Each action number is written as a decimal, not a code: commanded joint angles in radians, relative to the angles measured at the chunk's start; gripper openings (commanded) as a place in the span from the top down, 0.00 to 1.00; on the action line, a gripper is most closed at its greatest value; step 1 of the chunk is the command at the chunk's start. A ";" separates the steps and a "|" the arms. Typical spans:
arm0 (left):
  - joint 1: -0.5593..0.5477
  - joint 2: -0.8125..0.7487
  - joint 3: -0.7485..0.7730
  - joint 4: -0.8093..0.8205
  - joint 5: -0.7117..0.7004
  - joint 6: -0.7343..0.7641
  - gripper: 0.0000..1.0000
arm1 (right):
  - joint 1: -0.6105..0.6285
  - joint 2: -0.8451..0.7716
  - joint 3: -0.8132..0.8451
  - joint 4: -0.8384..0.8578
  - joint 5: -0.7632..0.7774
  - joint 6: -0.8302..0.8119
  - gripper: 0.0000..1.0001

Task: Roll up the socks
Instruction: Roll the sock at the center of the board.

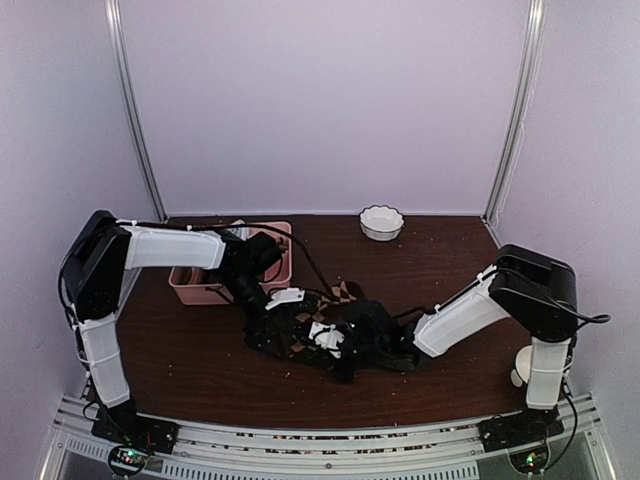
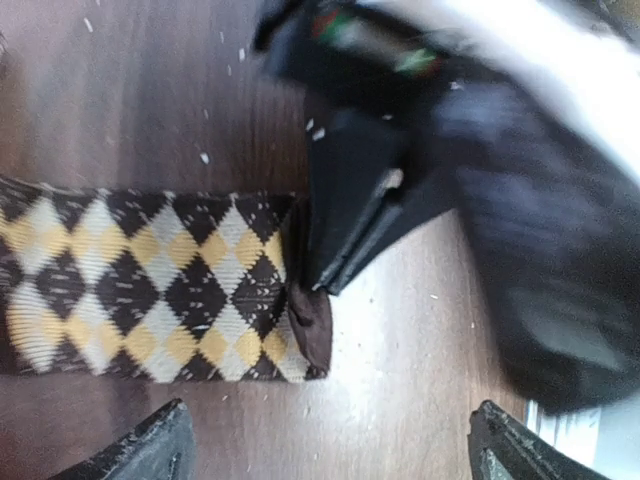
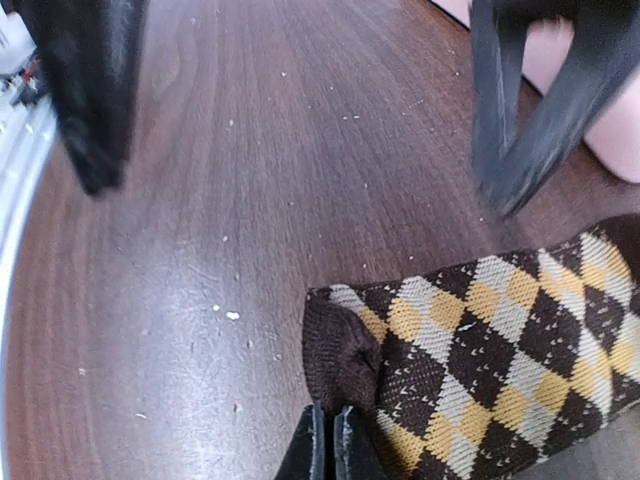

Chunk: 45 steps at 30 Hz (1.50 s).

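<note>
The dark brown sock with tan argyle diamonds (image 2: pixel 150 290) lies flat on the wooden table; it also shows in the right wrist view (image 3: pixel 500 340) and, partly under the arms, in the top view (image 1: pixel 345 292). My right gripper (image 3: pixel 328 448) is shut on the sock's plain brown end; in the left wrist view its fingers (image 2: pixel 335 255) pinch that end. My left gripper (image 2: pixel 330 455) is open wide and empty, above the bare table just beside that end. Its fingers (image 3: pixel 520 140) hang in the right wrist view. The plain tan sock is not in view.
A pink divided tray (image 1: pixel 200 285) stands at the back left, close behind the left gripper, and shows in the right wrist view (image 3: pixel 620 140). A white bowl (image 1: pixel 381 222) sits at the back centre. White specks dot the table.
</note>
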State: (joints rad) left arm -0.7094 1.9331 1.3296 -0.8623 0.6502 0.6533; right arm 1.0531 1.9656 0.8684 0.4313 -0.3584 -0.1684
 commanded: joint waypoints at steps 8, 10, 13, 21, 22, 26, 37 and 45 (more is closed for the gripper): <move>-0.107 -0.122 -0.142 0.156 -0.128 0.099 0.02 | -0.079 0.164 -0.046 -0.194 -0.338 0.343 1.00; -0.137 -0.133 -0.171 0.207 -0.148 0.107 0.06 | -0.089 0.172 -0.034 -0.193 -0.369 0.370 1.00; -0.168 -0.127 -0.184 0.255 -0.189 0.104 0.26 | -0.108 0.175 -0.022 -0.193 -0.394 0.410 1.00; -0.200 -0.116 -0.206 0.349 -0.277 0.095 0.35 | -0.146 0.188 -0.006 -0.150 -0.468 0.493 1.00; -0.205 -0.114 -0.210 0.358 -0.294 0.096 0.35 | -0.146 0.193 0.000 -0.153 -0.474 0.498 1.00; -0.212 -0.116 -0.216 0.361 -0.304 0.103 0.37 | -0.146 0.214 0.027 -0.181 -0.479 0.508 1.00; -0.248 -0.161 -0.282 0.398 -0.323 0.092 0.52 | -0.156 0.254 0.058 -0.181 -0.480 0.594 1.00; -0.257 -0.124 -0.288 0.435 -0.376 0.059 0.57 | -0.156 0.260 0.069 -0.170 -0.489 0.642 1.00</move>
State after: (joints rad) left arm -0.9585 1.7908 1.0485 -0.4808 0.3141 0.7341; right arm 0.8837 2.1090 0.9825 0.4358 -0.9012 0.4301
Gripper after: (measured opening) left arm 0.436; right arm 0.010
